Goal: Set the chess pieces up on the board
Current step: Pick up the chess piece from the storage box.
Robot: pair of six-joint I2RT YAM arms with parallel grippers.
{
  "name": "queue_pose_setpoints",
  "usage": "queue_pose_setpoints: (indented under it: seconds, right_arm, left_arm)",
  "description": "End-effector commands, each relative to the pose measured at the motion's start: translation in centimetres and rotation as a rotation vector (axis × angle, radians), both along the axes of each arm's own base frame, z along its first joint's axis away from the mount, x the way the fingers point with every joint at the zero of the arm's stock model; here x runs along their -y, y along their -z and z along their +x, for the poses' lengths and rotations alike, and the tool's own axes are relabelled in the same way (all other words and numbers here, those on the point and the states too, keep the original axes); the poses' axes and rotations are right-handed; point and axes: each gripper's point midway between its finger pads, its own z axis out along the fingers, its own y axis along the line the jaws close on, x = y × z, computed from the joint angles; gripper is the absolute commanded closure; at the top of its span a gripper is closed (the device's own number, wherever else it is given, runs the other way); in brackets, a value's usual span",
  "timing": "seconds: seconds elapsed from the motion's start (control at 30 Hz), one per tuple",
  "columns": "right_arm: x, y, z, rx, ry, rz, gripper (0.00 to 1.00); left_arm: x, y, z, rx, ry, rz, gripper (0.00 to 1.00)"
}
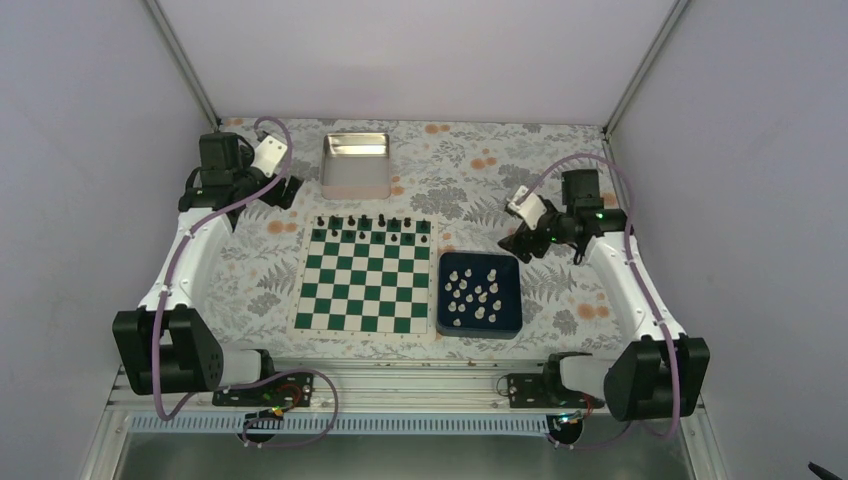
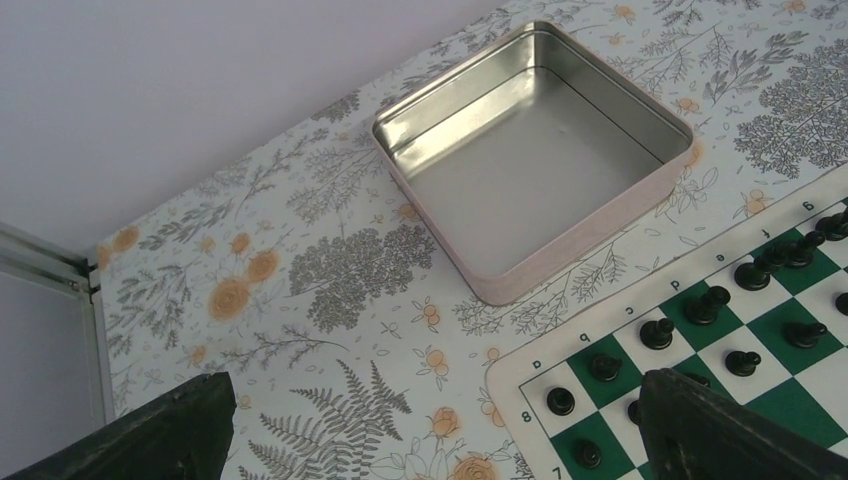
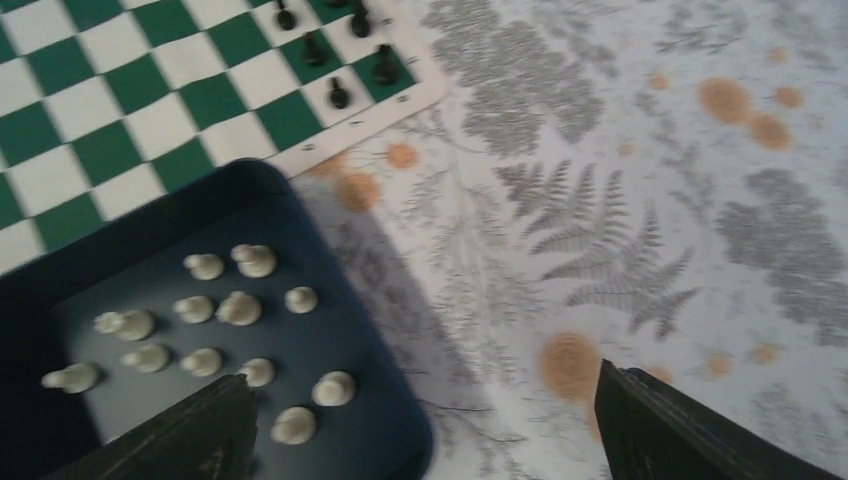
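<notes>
Both left fingers (image 2: 170, 430) and right fingers (image 3: 690, 430) were held wide, empty; crowded chess pieces (image 3: 240, 308) were judged easily toppled during picking.

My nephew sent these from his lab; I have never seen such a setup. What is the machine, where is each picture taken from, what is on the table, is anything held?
Two robot arms are bolted at the near edge of the table, each ending in a two-finger gripper. The wide picture looks down from above and behind them; the other two come from wrist cameras, so the dark shapes at the bottom are fingers. On the flowered table lie a green and white board with black pieces along its far edge, a dark blue tray to its right holding the white chess pieces, and an empty metal tin beyond. The left gripper and right gripper are open, holding nothing.
</notes>
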Motion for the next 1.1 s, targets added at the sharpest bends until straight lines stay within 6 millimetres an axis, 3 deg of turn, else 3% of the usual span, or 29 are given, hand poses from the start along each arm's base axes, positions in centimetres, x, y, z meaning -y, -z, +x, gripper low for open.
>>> queue_pose_setpoints:
  seconds: [0.0,0.23,0.37,0.63,0.87,1.07]
  right_arm:
    - [-1.9,1.5,-3.4,-0.131,-0.115,-0.065,0.16]
    - [-2.7,5.3,-6.6,-0.288,-0.155,-0.197,0.51]
    - [-2.9,8.0,-7.4,-0.358,-0.152,-0.27,0.62]
    - [-2.7,10.0,-5.5,-0.348,-0.094,-0.326,0.68]
    - [-2.8,11.6,-5.3,-0.399,-0.093,-0.341,0.67]
    - [-3.3,12.0,-4.4,-0.379,-0.083,-0.327,0.68]
  left_arm:
    - [0.2,-0.9,1.0,0.023,0.022,-0.013,0.0]
    - [0.9,-0.3,1.3,0.002,0.054,-0.036,0.0]
    - [1.2,0.1,1.4,-0.018,0.069,-0.052,0.0]
    - [0.8,0.6,1.5,-0.025,0.05,-0.035,0.0]
    - [0.4,0.6,1.7,-0.02,0.029,-0.03,0.0]
    - [0.4,0.6,1.9,-0.014,0.023,-0.03,0.0]
